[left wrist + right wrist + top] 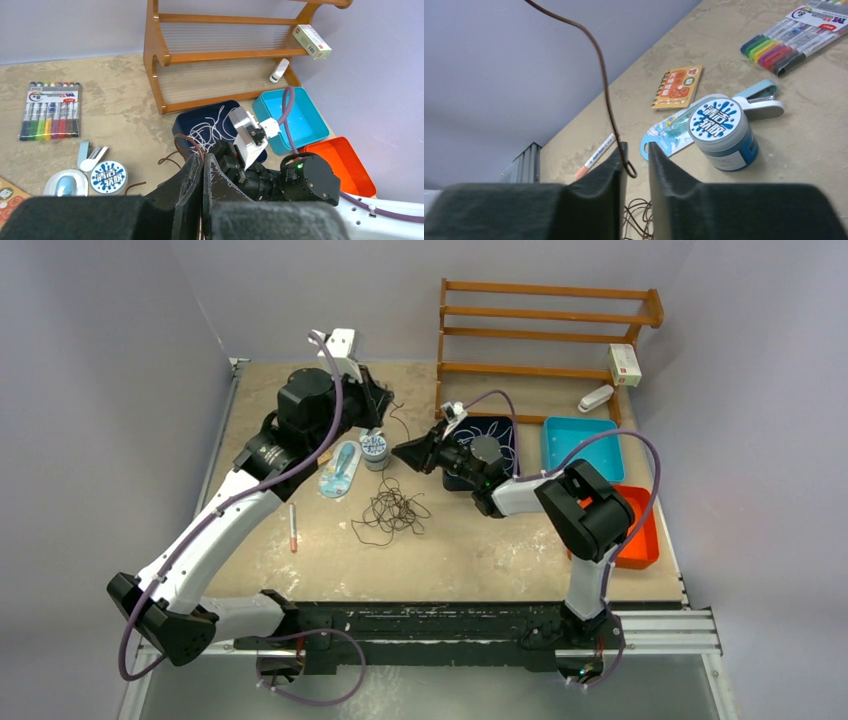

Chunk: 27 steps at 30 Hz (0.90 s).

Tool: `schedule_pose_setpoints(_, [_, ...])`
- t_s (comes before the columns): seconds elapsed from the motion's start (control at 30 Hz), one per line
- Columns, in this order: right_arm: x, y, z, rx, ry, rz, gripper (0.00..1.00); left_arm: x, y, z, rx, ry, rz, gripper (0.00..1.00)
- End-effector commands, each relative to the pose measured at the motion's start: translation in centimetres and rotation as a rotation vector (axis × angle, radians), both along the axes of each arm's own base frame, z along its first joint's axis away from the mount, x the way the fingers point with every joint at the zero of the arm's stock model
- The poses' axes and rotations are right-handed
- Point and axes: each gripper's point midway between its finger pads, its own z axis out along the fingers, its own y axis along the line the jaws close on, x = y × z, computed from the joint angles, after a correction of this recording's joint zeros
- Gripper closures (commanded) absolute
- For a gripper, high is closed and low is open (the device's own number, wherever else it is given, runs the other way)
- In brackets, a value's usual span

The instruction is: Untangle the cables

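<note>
A tangle of dark brown cables (pixel 392 512) lies on the table in the middle. My left gripper (pixel 202 159) is shut on one brown cable (pixel 186 141), held up above the table; it also shows in the top view (pixel 386 400). That strand hangs down in the right wrist view (pixel 605 80), and its looped end sits in the narrow gap of my right gripper (pixel 635 150), whose jaws stand slightly apart. The right gripper (pixel 402 452) hovers well above the table, behind the tangle. White cables (pixel 212 127) lie in the navy tray (pixel 182 127).
A blue-lidded jar (pixel 374 448), a packaged tape dispenser (pixel 340 468) and a pen (pixel 292 528) lie left of the tangle. A marker set (pixel 50 107) lies behind the jar, and a notebook (pixel 676 87) lies left of the jar. A wooden rack (pixel 545 330), teal tray (pixel 580 445) and orange tray (pixel 645 535) stand right.
</note>
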Motion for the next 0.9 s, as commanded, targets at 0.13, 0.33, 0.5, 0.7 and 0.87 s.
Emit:
schedule_pose_setpoints(0.13, [0.2,-0.7,9.4,0.02,-0.21,-0.049,0.96,-1.0,3.5,1.8,-0.029,-0.115,0.119,1.0])
schedule_pose_setpoints(0.33, [0.8,-2.4,14.8,-0.066,-0.317,-0.145,1.0,-0.4,5.5,-1.3,-0.025,-0.069,0.221,1.0])
schedule_pose_setpoints(0.5, [1.1,-3.2,17.1,-0.145,-0.356,-0.184,1.0,-0.1,6.8,-2.7,-0.039,-0.049,0.282,0.99])
schedule_pose_setpoints(0.7, [0.8,-3.7,19.0,-0.141,-0.365,-0.196,1.0,0.3,7.0,-4.3,-0.03,-0.02,0.296,0.76])
schedule_pose_setpoints(0.87, [0.4,-3.4,19.2,-0.108,-0.339,-0.171,1.0,0.2,7.4,-5.9,-0.031,0.008,0.314,0.6])
